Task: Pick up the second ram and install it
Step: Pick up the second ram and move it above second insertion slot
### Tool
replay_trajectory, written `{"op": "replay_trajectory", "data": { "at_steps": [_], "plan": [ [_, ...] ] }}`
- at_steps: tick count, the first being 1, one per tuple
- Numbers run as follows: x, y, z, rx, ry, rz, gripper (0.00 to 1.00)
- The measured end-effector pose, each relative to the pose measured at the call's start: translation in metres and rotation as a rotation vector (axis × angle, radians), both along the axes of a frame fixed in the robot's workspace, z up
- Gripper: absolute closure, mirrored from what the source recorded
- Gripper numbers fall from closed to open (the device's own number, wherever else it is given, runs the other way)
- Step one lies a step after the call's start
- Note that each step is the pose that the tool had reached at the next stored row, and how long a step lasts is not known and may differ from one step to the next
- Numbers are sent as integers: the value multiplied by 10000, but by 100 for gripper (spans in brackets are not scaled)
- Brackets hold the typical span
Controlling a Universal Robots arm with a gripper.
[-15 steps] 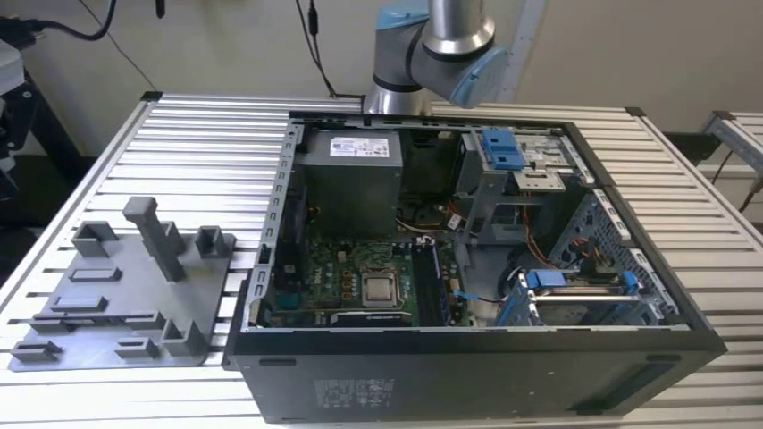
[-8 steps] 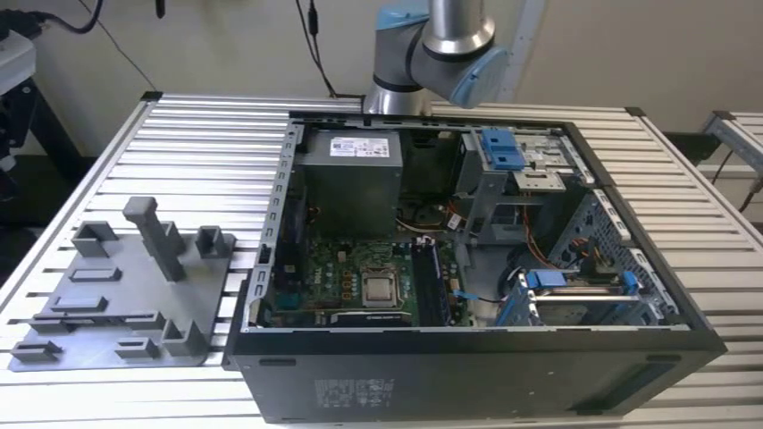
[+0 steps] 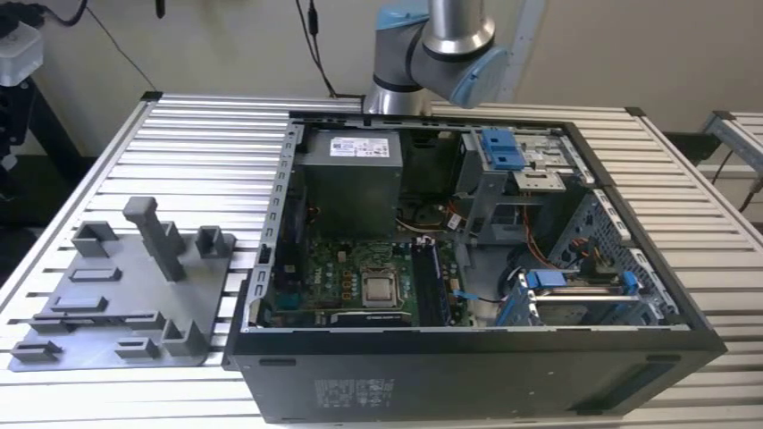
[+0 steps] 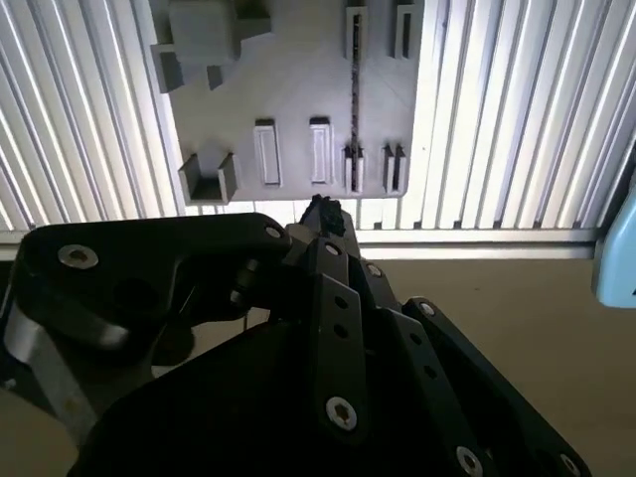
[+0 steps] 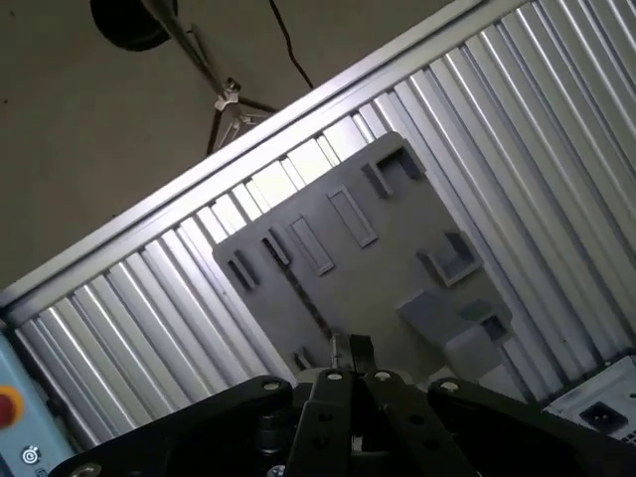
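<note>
The second ram (image 4: 354,94) is a thin dark strip standing on edge in a long slot of the grey holder plate (image 4: 298,79). It also shows as a dark line (image 5: 298,290) on the plate (image 5: 397,248) in the first wrist view. In the exterior view the ram (image 3: 102,316) lies near the front of the plate (image 3: 120,279), on the exterior view's left. My gripper (image 4: 323,211) hangs high above the plate. Its black fingers (image 5: 348,348) are drawn together with nothing between them.
An open computer case (image 3: 477,357) fills the middle of the slatted table, with the motherboard (image 3: 357,277) exposed inside. The arm (image 3: 435,54) rises behind it. A tall grey post (image 3: 155,237) and several holder blocks stand on the plate.
</note>
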State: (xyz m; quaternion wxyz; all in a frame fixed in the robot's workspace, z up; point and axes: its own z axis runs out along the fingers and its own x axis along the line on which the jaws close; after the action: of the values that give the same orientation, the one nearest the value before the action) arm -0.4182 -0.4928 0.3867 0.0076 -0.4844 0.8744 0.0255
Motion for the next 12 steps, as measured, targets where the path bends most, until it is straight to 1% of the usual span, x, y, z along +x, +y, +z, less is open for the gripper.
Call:
{"op": "replay_trajectory", "data": {
  "at_steps": [8, 10, 12],
  "plan": [
    [0, -1, 0, 0, -22, 1449, 89],
    [0, -1, 0, -3, -50, 1806, 89],
    [0, 0, 1, -9, -110, 2151, 89]
  ]
}}
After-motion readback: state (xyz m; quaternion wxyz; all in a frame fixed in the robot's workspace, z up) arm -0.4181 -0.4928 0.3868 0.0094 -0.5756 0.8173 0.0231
